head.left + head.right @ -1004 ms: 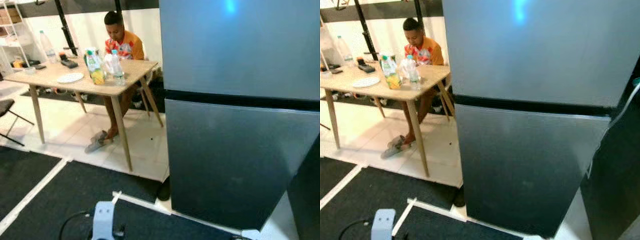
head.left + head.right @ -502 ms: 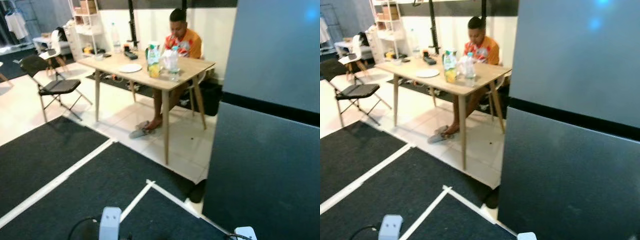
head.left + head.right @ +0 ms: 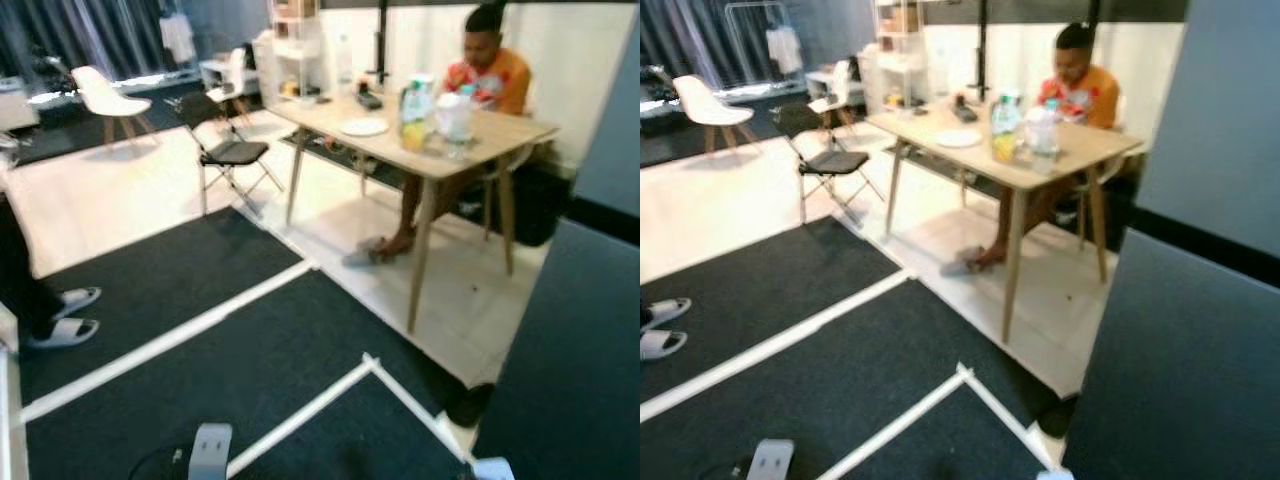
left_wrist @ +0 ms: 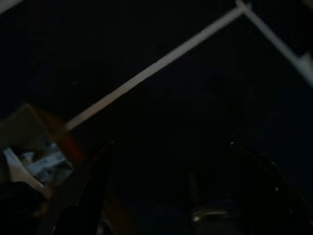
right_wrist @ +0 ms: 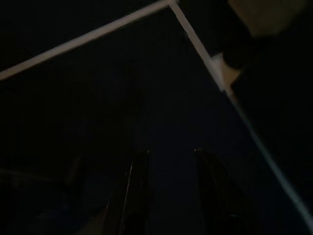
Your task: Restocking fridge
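The grey fridge [image 3: 585, 370] stands at the far right with both doors closed. On the wooden table [image 3: 500, 140] beyond it are a juice carton [image 3: 413, 118], clear water bottles [image 3: 455, 115] and a white plate [image 3: 363, 127]. Both arms hang low over the dark carpet. In the dim left wrist view my left gripper [image 4: 171, 196] is open, its fingers wide apart with nothing between them. My right gripper [image 5: 171, 196] is open too and holds nothing, above a white tape corner.
A person [image 3: 487, 72] sits behind the table. A black folding chair [image 3: 228, 152] and a white chair [image 3: 105, 98] stand further left. Another person's sandalled feet [image 3: 65, 315] are at the left edge. White tape lines [image 3: 300, 415] cross the dark carpet.
The camera has swung to the left: the fridge has slid to the right edge, and the chairs and open floor on the left have come into view. The things themselves have not moved.
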You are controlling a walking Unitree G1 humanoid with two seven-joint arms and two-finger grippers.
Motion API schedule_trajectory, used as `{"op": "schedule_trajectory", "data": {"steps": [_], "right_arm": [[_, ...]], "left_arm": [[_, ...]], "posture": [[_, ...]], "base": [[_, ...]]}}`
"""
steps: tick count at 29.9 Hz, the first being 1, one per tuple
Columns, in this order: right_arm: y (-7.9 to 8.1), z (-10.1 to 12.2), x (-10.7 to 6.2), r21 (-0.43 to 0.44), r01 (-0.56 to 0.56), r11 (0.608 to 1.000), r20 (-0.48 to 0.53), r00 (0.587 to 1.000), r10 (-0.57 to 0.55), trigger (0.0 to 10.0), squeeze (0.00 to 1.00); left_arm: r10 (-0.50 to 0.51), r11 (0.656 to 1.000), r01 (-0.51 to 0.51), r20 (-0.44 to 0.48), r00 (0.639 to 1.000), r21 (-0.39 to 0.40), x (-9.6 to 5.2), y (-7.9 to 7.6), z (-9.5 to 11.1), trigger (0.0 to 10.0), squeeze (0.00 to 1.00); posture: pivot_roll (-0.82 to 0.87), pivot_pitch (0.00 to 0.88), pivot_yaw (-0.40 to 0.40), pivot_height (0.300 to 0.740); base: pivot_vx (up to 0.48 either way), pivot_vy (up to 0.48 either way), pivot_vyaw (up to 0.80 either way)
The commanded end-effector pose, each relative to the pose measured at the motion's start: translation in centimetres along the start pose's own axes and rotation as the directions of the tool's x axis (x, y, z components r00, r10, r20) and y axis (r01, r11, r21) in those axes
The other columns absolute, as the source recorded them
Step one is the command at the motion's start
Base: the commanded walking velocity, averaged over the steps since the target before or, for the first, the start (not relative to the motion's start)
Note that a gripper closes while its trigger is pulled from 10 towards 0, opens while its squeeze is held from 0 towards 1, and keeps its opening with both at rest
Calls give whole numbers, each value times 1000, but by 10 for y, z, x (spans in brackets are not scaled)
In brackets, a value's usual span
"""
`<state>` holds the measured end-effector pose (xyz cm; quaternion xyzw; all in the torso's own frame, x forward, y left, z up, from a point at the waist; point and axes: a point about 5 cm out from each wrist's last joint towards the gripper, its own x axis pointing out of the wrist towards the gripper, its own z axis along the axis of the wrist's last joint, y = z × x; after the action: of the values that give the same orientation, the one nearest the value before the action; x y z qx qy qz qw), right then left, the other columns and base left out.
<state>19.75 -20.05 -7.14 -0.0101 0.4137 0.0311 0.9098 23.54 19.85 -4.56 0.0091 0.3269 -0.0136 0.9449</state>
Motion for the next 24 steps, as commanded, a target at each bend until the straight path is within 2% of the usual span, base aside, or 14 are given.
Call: {"op": "schedule_trajectory", "data": {"steps": [1, 3, 6, 10, 16, 24], "right_arm": [[4, 1, 1, 1, -9, 1000, 12, 1000, 9, 10000, 0], [4, 2, 1, 11, -3, 1000, 22, 1000, 3, 10000, 0], [3, 6, 1, 54, 19, 998, 56, 998, -22, 10000, 0], [4, 3, 0, 69, 24, 997, 64, 998, -29, 10000, 0], [8, -1, 0, 127, 37, 991, 64, 997, -46, 10000, 0], [10, 1, 1, 109, 29, 994, 69, 997, -37, 10000, 0]], "left_arm": [[-1, 1000, 1, -6, 1000, 18, 0, 2, 1, 10000, 0], [3, 1000, -3, 1, 1000, 13, 1, 4, 4, 10000, 0], [19, 1000, -19, 15, 1000, 0, 2, 6, 9, 10000, 0], [22, 999, -22, 22, 1000, -24, 2, 4, 9, 10000, 0], [29, 999, -28, 56, 998, -16, 3, 2, 14, 10000, 0], [16, 1000, -14, 75, 997, -20, 4, 1, 18, 10000, 0]], "posture": [[-83, 77, 31, 740], [-77, 83, 32, 740], [-81, 62, 49, 740], [-92, 71, 54, 740], [-98, 74, 64, 740], [-97, 83, 77, 740]], "base": [[0, 0, 800], [0, 0, 800], [0, 0, 0], [0, 0, 0], [0, 0, 0], [219, 0, 0]]}}
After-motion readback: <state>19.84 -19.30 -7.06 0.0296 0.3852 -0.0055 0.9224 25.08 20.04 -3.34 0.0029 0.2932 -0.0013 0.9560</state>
